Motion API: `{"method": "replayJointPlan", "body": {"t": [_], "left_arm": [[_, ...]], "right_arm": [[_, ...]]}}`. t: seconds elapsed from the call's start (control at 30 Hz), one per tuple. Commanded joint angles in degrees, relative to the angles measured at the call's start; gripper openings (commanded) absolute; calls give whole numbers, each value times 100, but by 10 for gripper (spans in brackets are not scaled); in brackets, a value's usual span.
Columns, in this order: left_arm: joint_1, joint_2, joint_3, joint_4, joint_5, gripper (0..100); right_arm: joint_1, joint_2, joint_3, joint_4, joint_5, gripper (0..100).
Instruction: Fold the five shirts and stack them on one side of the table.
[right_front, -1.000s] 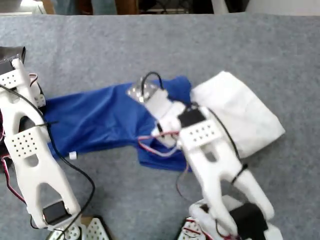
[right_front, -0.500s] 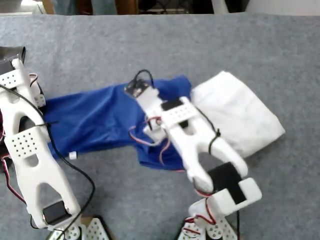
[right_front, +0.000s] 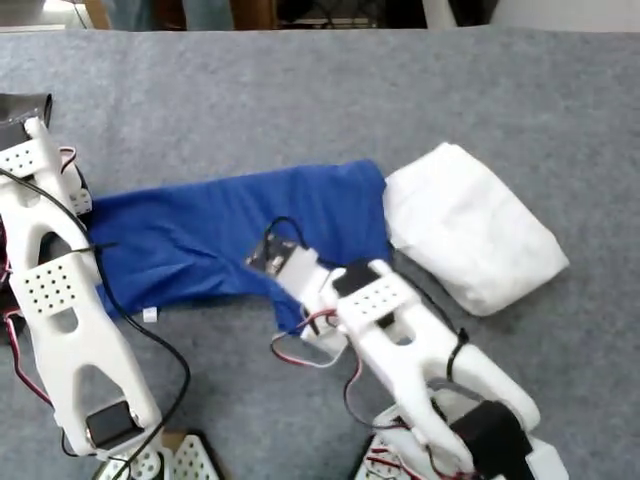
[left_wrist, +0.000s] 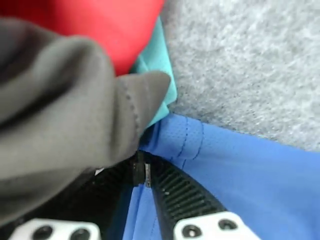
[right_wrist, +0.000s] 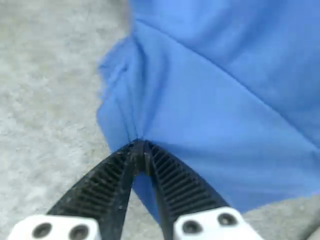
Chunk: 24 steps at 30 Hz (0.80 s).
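A grey felt-like cloth covers the table (right_front: 300, 90) from edge to edge. Past its far edge runs a thin strip of room: brown wooden pieces (right_front: 250, 12) and dark gaps, too cropped to make out.

The right gripper (right_wrist: 140, 150) has its ribbed jaws pressed together on a pinch of the blue shirt (right_front: 200, 235); creases fan out from the tips across the cloth. Ahead of the jaws the shirt lies spread and mostly flat. To one side of them bare grey table begins at the shirt's edge. In the high view the folded white shirt (right_front: 470, 235) lies beyond and to the right of these jaws, touching or just beside the blue shirt's end. The right arm (right_front: 420, 340) and its loose cables (right_front: 320, 335) cover the hem behind the tips.

The left gripper (left_wrist: 141, 172) is also closed – its tips meet at a corner of the blue shirt, with blue fabric bunched at the tips. Draped over one finger is a dark grey cloth (left_wrist: 60, 100), which hides most of that finger. Just beyond the tips a teal cloth (left_wrist: 157, 60) peeks out beneath it, and farther on lies a red cloth (left_wrist: 115, 25). How these three are folded cannot be made out – each is cut off by the picture's edge.
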Motion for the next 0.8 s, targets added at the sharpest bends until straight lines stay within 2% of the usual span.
{"method": "replayJointPlan", "body": {"t": [0.0, 0.3, 0.43, 0.5, 0.77], "left_arm": [[-22, 44, -154, -26, 18, 30], [-48, 18, -189, -26, 18, 30], [-57, -35, -251, 9, -44, 30], [-57, -255, -356, 88, -413, 29], [-13, -1222, 163, 62, -554, 29]], "right_arm": [[35, -418, -435, 264, 70, 15], [2101, 198, -2607, 44, 686, 15], [2295, 1437, -4075, -114, 633, 15], [2356, 2211, -4875, -62, 448, 15], [2426, 5165, -8286, 870, 79, 15]]}}
